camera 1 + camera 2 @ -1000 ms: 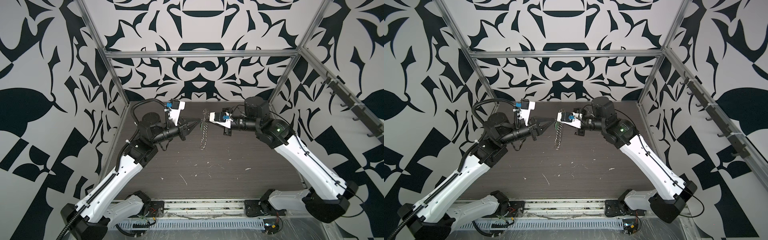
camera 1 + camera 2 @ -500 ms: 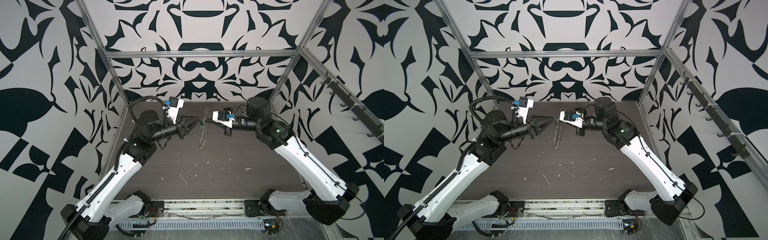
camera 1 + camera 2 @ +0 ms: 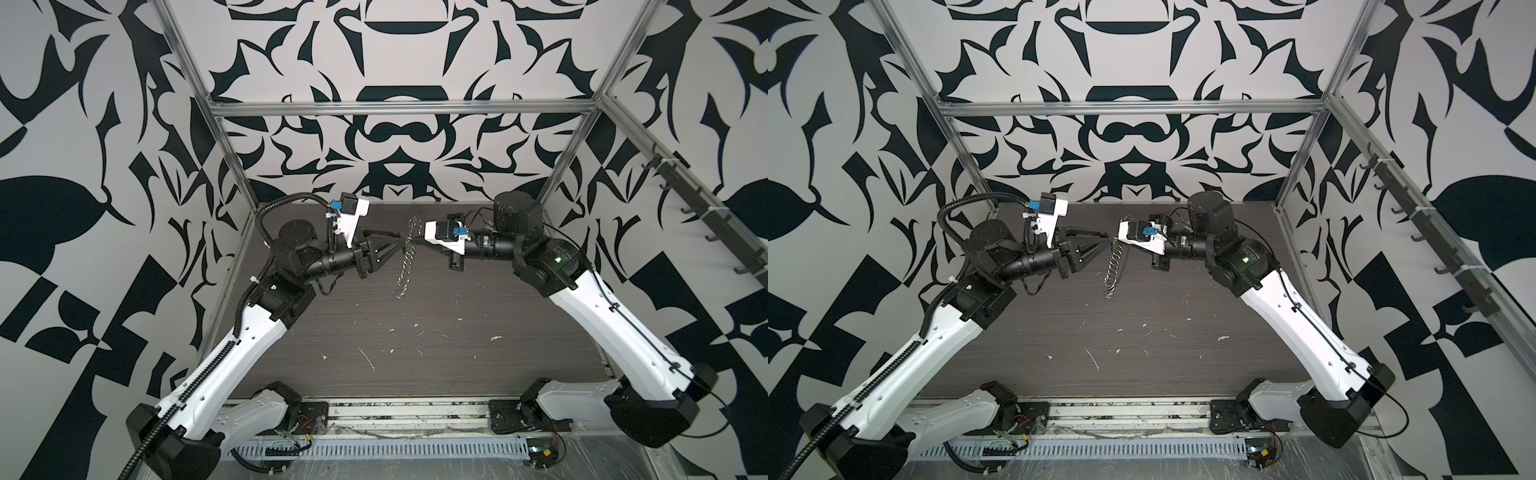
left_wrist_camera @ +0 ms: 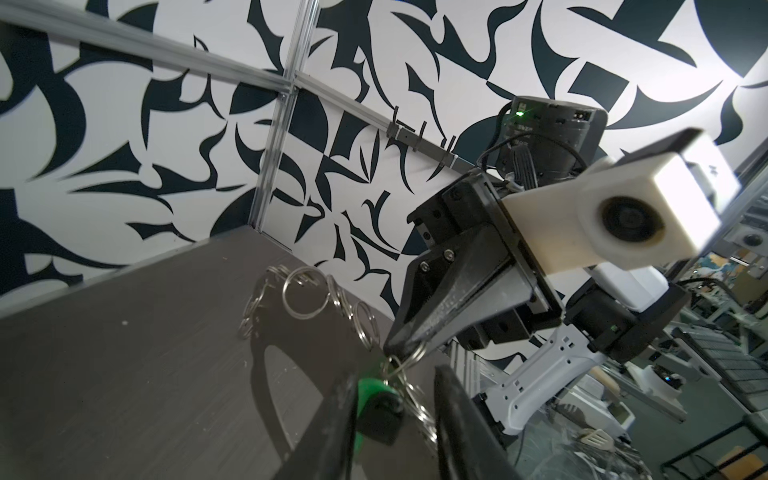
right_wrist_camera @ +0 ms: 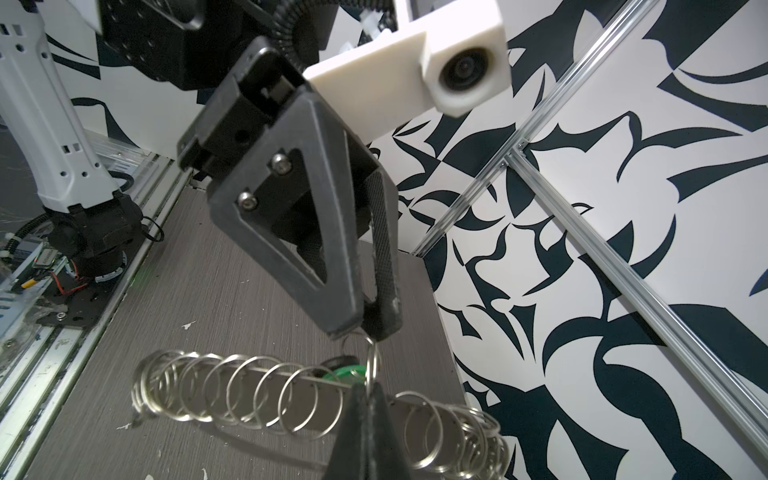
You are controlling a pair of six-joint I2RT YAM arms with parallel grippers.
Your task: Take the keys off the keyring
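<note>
Mid-removal here: my right gripper (image 4: 397,349) is clamped on a ring of the keyring (image 5: 249,390), which dangles over the desk (image 3: 415,340) near the middle of its back edge. My left gripper (image 5: 365,326) has its jaws apart around the green-tagged key (image 4: 374,395). Next I reckon I'll need to pinch that key and work it off. The desk's scuffed dark woodgrain, and the walls (image 3: 395,62) are loud black-and-white.

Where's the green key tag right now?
In the left wrist view the green key tag hangs between the open left gripper's fingers, close to the right gripper, which is shut on the keyring.
</note>
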